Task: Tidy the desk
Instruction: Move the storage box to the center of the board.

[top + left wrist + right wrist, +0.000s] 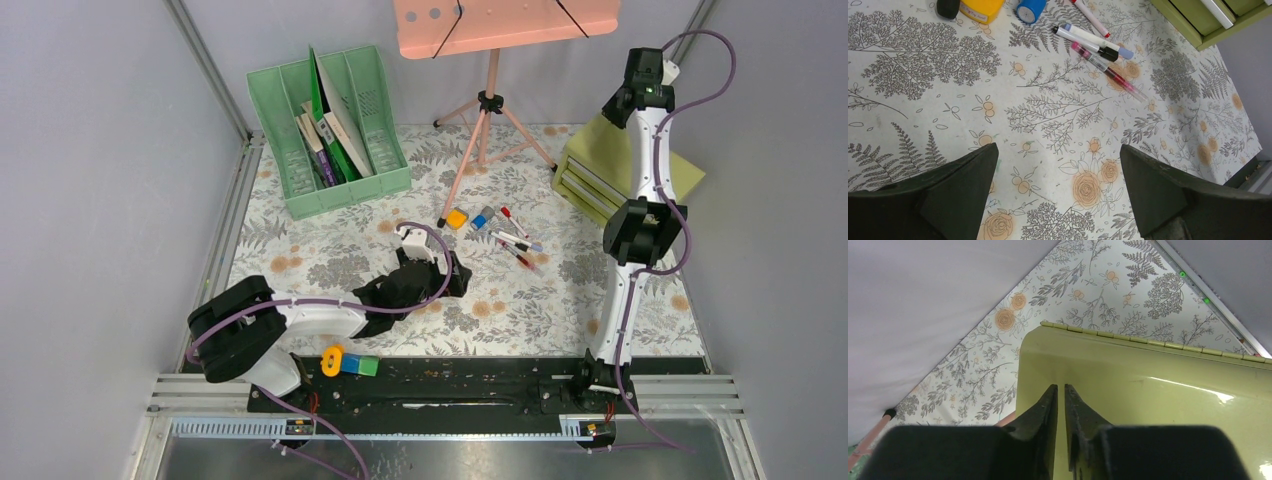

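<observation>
The desk (330, 250) is a pale cloth with grey ferns and orange flowers. Several pens (515, 240) lie loose right of centre, with a yellow block (457, 218) and a blue block (482, 218) beside them. My left gripper (455, 275) is open and empty, low over bare cloth just short of the pens. In the left wrist view its jaws (1058, 150) stand wide apart, with the pens (1098, 50) ahead. My right gripper (648, 70) is raised at the back right. It is shut and empty (1060, 387) above the olive drawer box (1148, 385).
A green file rack (330, 130) with books stands at the back left. A pink tripod stand (490, 100) is at the back centre, with the olive drawer box (600, 170) at the right. A yellow ring (332, 360) and a blue-green block (360, 365) lie on the near rail.
</observation>
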You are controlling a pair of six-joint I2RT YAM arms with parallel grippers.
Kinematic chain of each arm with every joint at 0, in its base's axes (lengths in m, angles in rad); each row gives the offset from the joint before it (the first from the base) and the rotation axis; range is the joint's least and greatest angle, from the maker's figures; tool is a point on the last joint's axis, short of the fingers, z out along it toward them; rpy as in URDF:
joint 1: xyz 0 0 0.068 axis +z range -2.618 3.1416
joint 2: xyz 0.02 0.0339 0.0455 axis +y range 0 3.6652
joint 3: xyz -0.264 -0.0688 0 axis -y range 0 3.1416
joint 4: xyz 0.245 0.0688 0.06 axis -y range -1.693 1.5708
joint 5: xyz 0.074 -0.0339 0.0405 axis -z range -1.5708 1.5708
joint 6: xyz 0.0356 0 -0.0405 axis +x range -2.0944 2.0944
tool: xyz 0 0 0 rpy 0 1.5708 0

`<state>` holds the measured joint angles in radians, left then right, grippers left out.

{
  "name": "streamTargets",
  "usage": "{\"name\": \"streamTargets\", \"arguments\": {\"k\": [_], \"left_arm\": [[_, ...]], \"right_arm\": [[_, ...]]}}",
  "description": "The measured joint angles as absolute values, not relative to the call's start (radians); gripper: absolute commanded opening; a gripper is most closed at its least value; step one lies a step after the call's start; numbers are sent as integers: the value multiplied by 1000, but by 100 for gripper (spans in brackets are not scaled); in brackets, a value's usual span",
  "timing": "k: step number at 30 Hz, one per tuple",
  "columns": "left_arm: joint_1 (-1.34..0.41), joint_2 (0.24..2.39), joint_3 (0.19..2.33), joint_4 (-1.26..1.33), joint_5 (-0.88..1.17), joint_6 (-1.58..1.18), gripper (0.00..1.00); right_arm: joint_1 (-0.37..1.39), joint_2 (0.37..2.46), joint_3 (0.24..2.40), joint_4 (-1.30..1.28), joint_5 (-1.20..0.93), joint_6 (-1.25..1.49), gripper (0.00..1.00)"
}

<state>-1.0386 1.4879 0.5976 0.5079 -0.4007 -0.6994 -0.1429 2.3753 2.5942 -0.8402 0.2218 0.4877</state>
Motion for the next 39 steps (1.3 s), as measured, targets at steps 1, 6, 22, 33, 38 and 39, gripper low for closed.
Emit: {"name": "streamTargets", "arguments": {"k": [1, 6, 22, 33, 38, 39], "left_arm": [[-1039, 1489, 600, 507, -401, -699, 94], [-1039, 1493, 607, 506, -401, -699, 95], [-1039, 1494, 607, 495, -404, -700, 96], [-1039, 1494, 607, 494, -405, -700, 96], [-1039, 1494, 607, 492, -405, -700, 96], [-1039, 1494, 607, 490, -405, -699, 96]], "right_arm": [[-143, 2372, 2594, -841, 216, 487, 27], [-143, 2310, 2533, -845, 193, 505, 50], [-194, 1841, 1982, -787, 155, 497, 81], [-278, 1856, 1956, -717, 102, 470, 78], [-304, 1901, 2019, -706, 43, 476, 80], [-311, 1915, 2036, -708, 36, 479, 80]]}}
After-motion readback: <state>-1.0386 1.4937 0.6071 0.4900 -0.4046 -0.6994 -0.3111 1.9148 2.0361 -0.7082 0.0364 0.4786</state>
